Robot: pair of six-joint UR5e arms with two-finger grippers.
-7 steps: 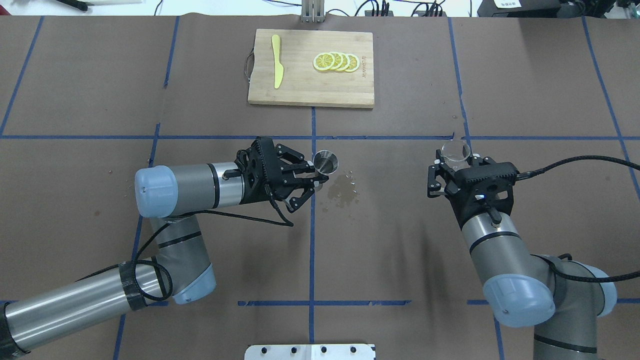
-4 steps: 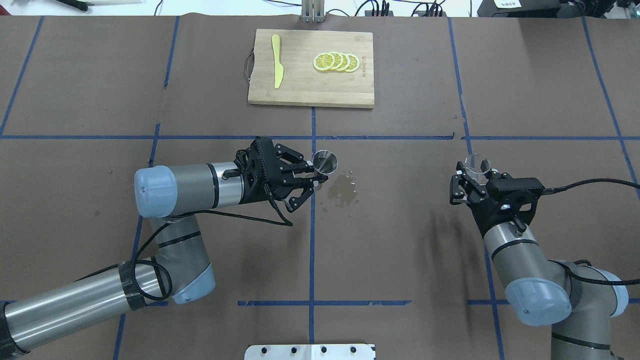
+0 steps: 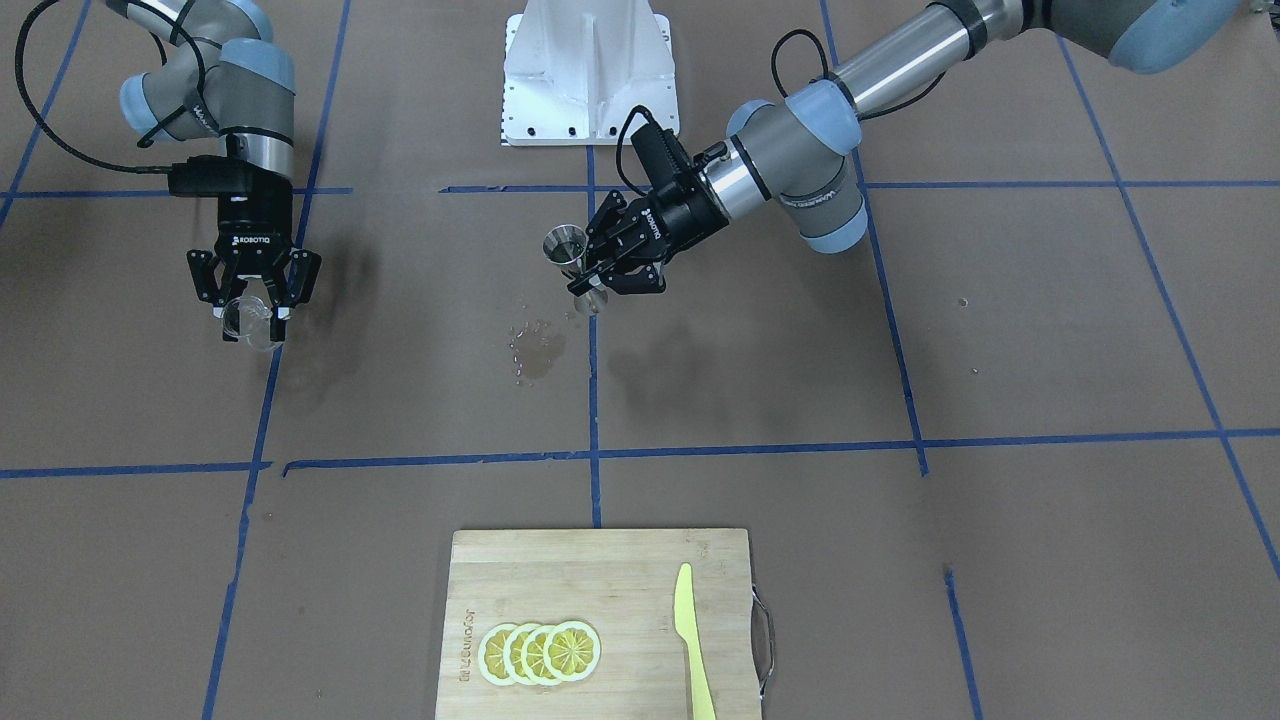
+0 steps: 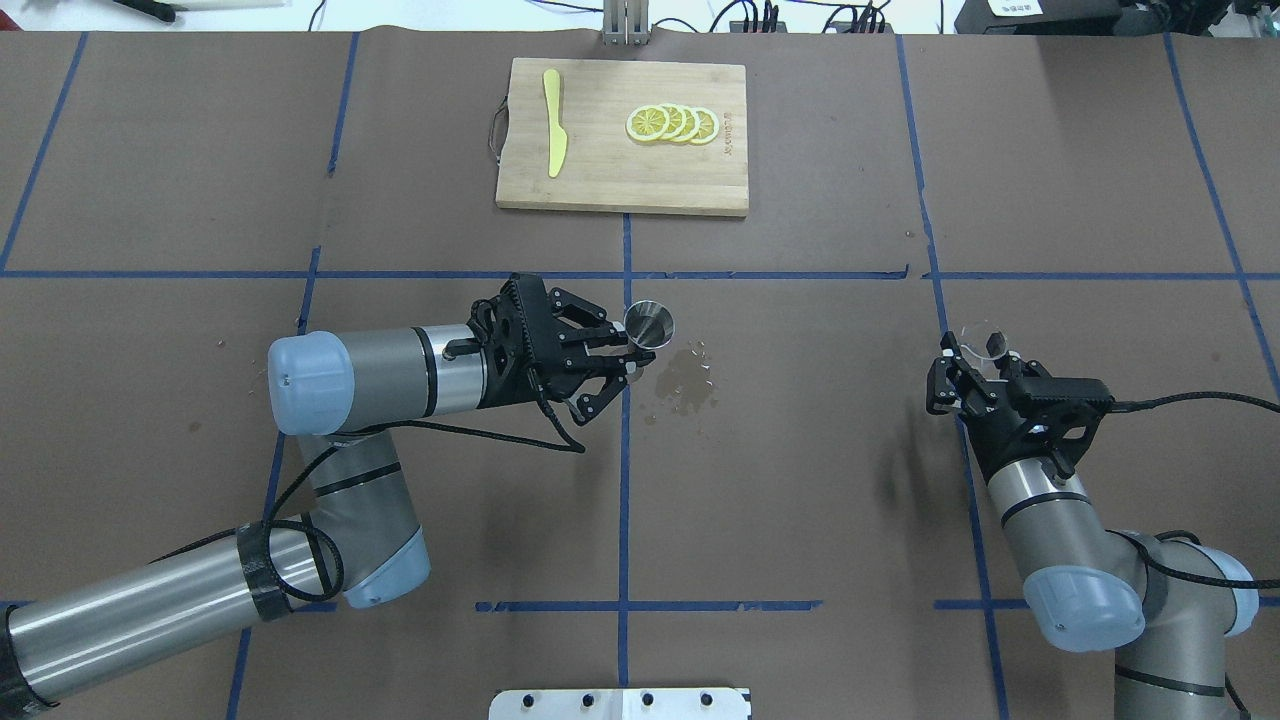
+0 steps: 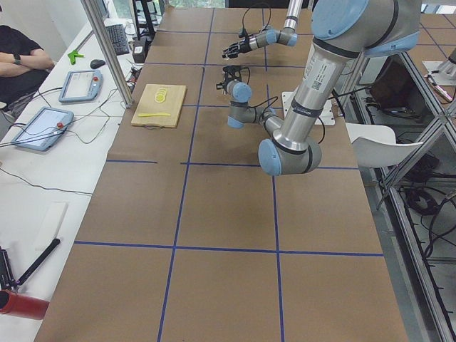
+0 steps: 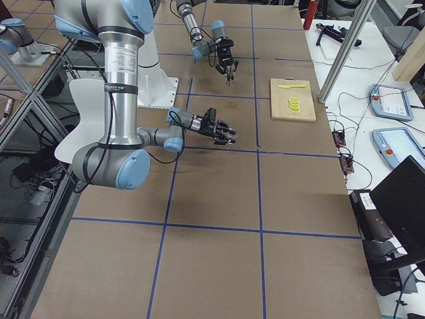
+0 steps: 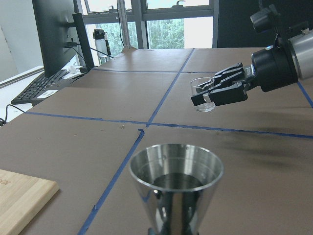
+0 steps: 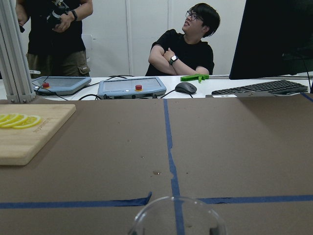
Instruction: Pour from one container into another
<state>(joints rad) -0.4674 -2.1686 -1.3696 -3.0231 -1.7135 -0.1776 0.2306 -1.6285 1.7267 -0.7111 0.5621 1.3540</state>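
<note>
- Glass measuring cup (image 3: 246,322) (image 4: 975,344) sits between the right jaws, which are closed on its sides; it hangs clear of the bench (image 4: 800,480), out on the robot's right side.
- In the left wrist view the cup (image 7: 202,93) looks close to upright, with its shadow cast on the brown paper below it. I cannot tell whether any liquid is in it.
- In the right wrist view only the cup's clear rim (image 8: 178,215) shows, at the bottom edge.
- Steel jigger (image 3: 567,250) (image 4: 650,325) is held by the left jaws, which are closed on its narrow waist; it stands upright with one open cone facing up.
- The jigger (image 7: 176,186) fills the foreground of the left wrist view, and a dark reflecting surface shows inside its upper cone.
- Cup and jigger are well apart, with a blue tape line on the bench between them.
- The left arm (image 4: 370,370) lies nearly level as it reaches toward the middle of the bench; the right arm (image 4: 1040,510) points away from the robot's base.
- A wet patch (image 3: 535,350) (image 4: 685,385) with scattered drops lies on the paper just beside the jigger, on the side toward the cup.
- A wooden cutting board (image 3: 620,600) (image 4: 600,170) lies at the far side of the bench, carrying overlapping lemon slices (image 3: 540,652) (image 4: 672,124) and a yellow knife (image 3: 692,640) (image 4: 553,120) set apart from them.
- Beyond the bench, one person (image 8: 188,49) sits with arms crossed.
</note>
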